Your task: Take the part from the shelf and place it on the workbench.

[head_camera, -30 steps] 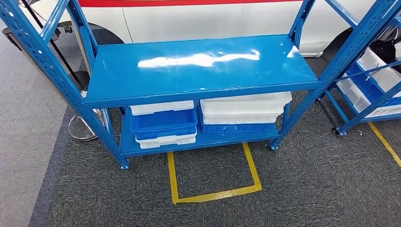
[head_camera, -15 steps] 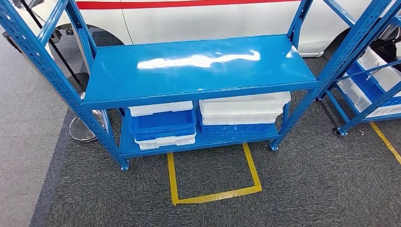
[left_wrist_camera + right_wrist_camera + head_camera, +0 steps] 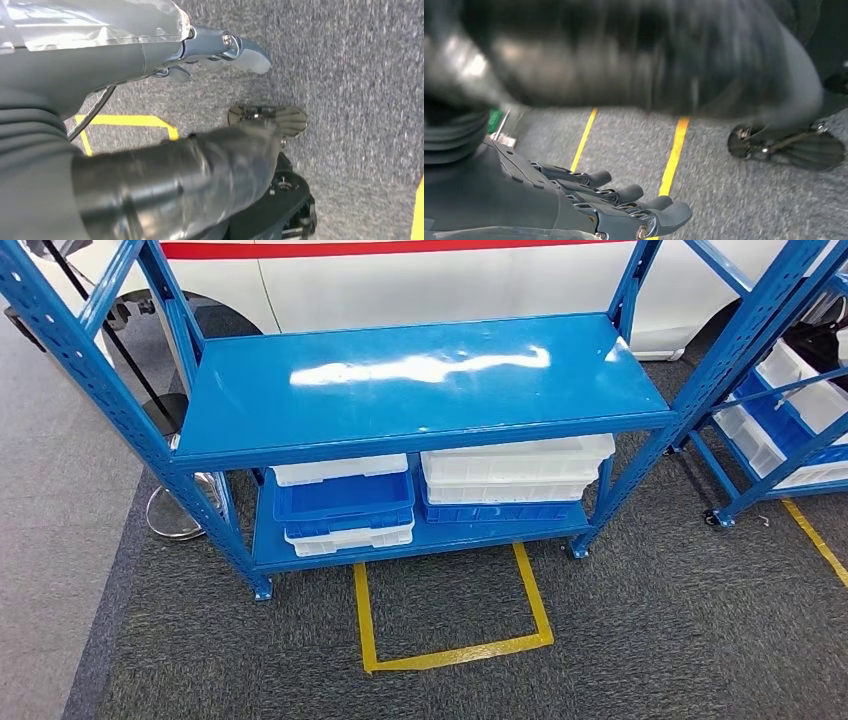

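A blue metal shelf unit [image 3: 420, 380] stands in front of me in the head view, and its glossy top board is bare. On its lower board sit stacked white bins [image 3: 515, 468] and a blue bin [image 3: 345, 497] between two white ones. My left hand [image 3: 100, 65] hangs over the grey carpet in the left wrist view, its fingers [image 3: 235, 47] stretched out and holding nothing. In the right wrist view my right hand [image 3: 574, 205] also hangs above the carpet, its fingers [image 3: 624, 192] spread and empty.
A square of yellow tape [image 3: 450, 650] marks the carpet just in front of the shelf. A second blue rack [image 3: 780, 410] with white and blue bins stands at the right. A white vehicle [image 3: 450, 280] is behind the shelf, and a chrome stool base [image 3: 175, 515] sits at its left.
The whole head picture has shifted very slightly, so the camera moved a little. The shelf and bins have not moved.
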